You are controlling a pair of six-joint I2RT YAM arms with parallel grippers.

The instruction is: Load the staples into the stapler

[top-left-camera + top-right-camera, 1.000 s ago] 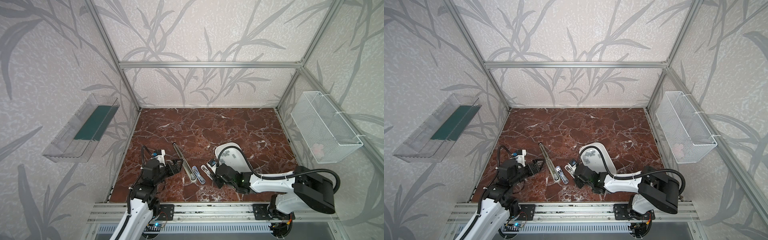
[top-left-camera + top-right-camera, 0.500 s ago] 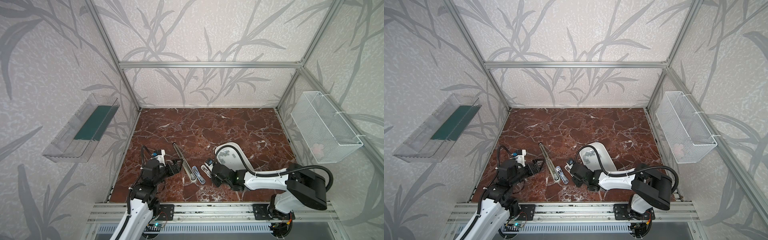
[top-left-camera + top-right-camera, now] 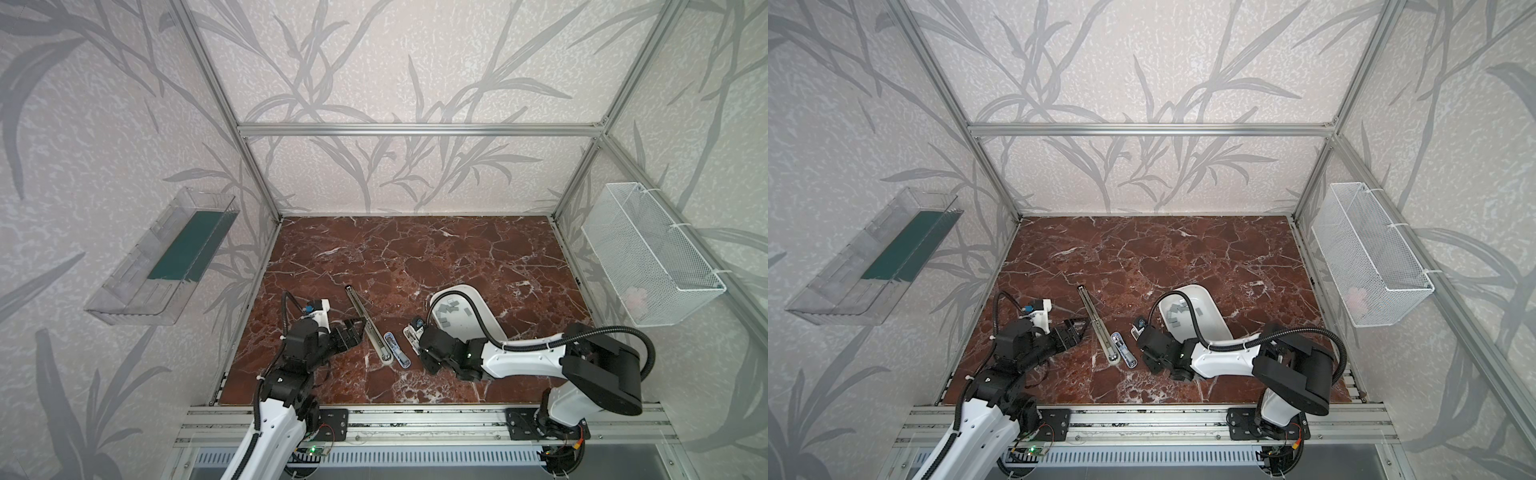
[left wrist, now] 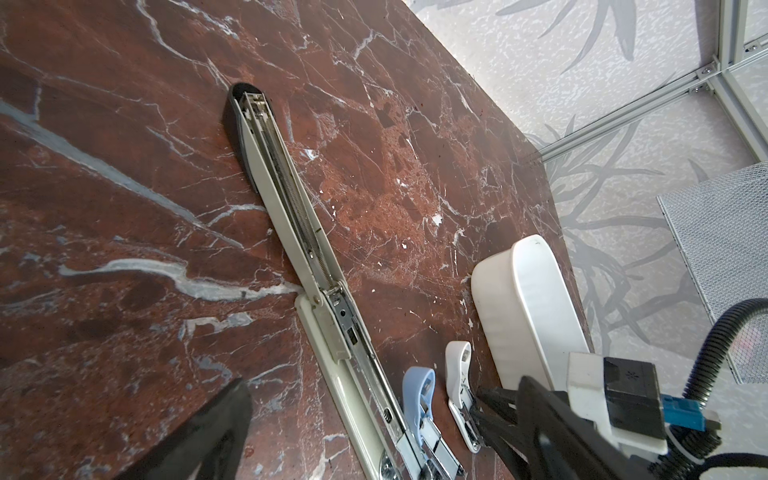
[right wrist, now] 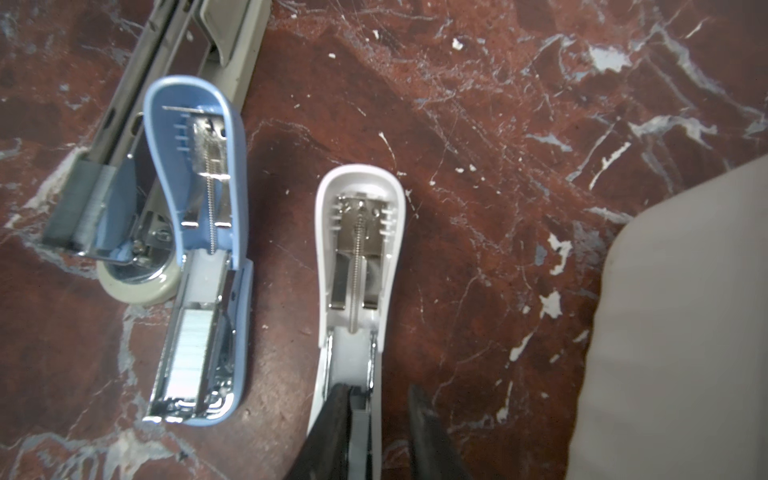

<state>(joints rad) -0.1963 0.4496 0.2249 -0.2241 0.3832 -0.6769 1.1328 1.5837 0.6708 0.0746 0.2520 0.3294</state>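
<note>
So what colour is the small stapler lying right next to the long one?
Pale blue; the small stapler shows best in the right wrist view.

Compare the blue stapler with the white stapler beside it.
The blue stapler is pale blue, the white stapler white. The blue stapler's channel holds a strip of staples; the white stapler's channel looks bare apart from a grey piece at the right gripper. The blue stapler lies untouched, unlike the white stapler. Both lie hinged open on the table.
</note>
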